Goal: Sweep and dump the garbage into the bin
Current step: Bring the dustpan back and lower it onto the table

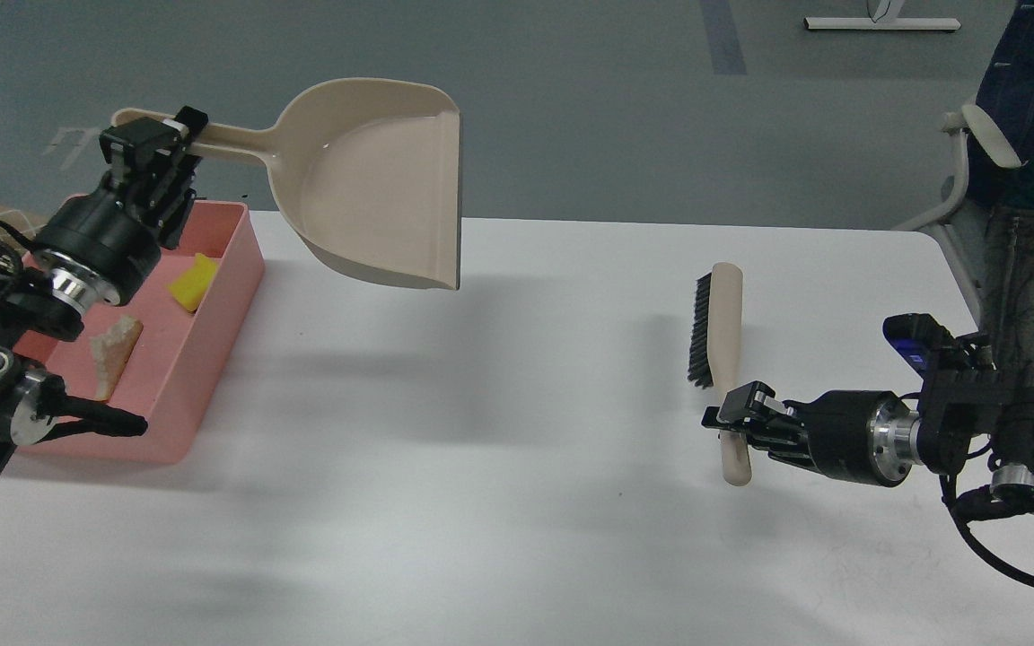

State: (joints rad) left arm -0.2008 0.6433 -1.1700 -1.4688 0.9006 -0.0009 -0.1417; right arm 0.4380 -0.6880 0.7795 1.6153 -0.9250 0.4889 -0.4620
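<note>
My left claw [178,144] was up high on the far left, and it was squeezed tight on the long handle of the beige dustpan [373,184]. The dustpan hung in the air over the far edge of the white table [517,449], just to the right of the bin, with its wide mouth turned to the right. I could see inside the pan, and it looked bare. The pink bin [212,341] sat on the left side of the table, partly behind my left arm. The yellow sponge [191,284] lay inside the bin, leaning on the right wall toward the far end. The white bread slice [118,352] lay inside the bin too, nearer to me than the sponge and a little more to the left. The two pieces were apart and did not touch. My right claw [737,422] was low on the right side of the table, and it was clamped on the handle of the beige brush [722,359]. The brush pointed away from me, and its black bristles faced left. It was well apart from the dustpan and the bin.
</note>
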